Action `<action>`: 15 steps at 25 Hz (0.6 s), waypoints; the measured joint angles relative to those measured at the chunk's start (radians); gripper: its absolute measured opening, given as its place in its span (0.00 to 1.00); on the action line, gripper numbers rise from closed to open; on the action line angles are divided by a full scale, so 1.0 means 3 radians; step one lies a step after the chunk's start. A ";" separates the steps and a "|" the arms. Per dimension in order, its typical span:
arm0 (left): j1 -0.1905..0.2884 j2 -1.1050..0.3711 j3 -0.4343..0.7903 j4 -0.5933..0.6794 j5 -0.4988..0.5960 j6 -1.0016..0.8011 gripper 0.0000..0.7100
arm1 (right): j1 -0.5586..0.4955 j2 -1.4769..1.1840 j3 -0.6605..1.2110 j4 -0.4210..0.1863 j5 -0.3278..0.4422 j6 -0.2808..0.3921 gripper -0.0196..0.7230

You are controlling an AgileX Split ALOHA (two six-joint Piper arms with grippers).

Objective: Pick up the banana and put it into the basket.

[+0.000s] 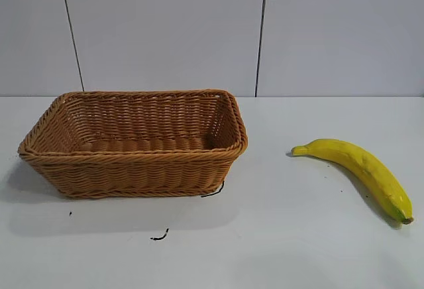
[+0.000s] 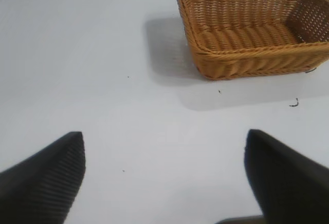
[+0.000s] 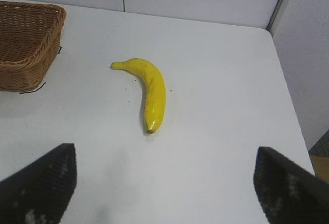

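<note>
A curved yellow banana (image 1: pixel 361 168) lies on the white table to the right of the basket (image 1: pixel 136 165), well apart from it. The wicker basket holds nothing that I can see. Neither arm shows in the exterior view. In the right wrist view my right gripper (image 3: pixel 165 154) stands open above bare table, with the banana (image 3: pixel 151 91) ahead of its black fingers (image 3: pixel 46 180) and untouched. In the left wrist view my left gripper (image 2: pixel 164 139) is open too, over bare table, with the basket (image 2: pixel 247 64) some way ahead.
The white table (image 1: pixel 278 236) meets a grey panelled wall at the back. Its right edge (image 3: pixel 288 106) shows in the right wrist view, not far from the banana. Small dark marks (image 1: pixel 159 236) lie on the table in front of the basket.
</note>
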 joint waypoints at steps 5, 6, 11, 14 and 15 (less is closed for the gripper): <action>0.0000 0.0000 0.0000 0.0000 0.0000 0.0000 0.89 | 0.0000 0.0000 0.0000 0.0000 0.0000 0.0000 0.88; 0.0000 0.0000 0.0000 0.0000 0.0000 0.0000 0.89 | 0.0000 0.0000 0.0000 0.0000 0.0000 0.0000 0.88; 0.0000 0.0000 0.0000 0.0000 0.0000 0.0000 0.89 | 0.0000 0.0000 -0.0010 -0.0037 0.0004 0.0000 0.88; 0.0000 0.0000 0.0000 0.0000 0.0000 0.0000 0.89 | 0.0000 0.0145 -0.0152 -0.0085 0.0006 0.0000 0.88; 0.0000 0.0000 0.0000 0.0000 0.0000 0.0000 0.89 | 0.0000 0.0270 -0.0232 -0.0088 0.0006 0.0000 0.88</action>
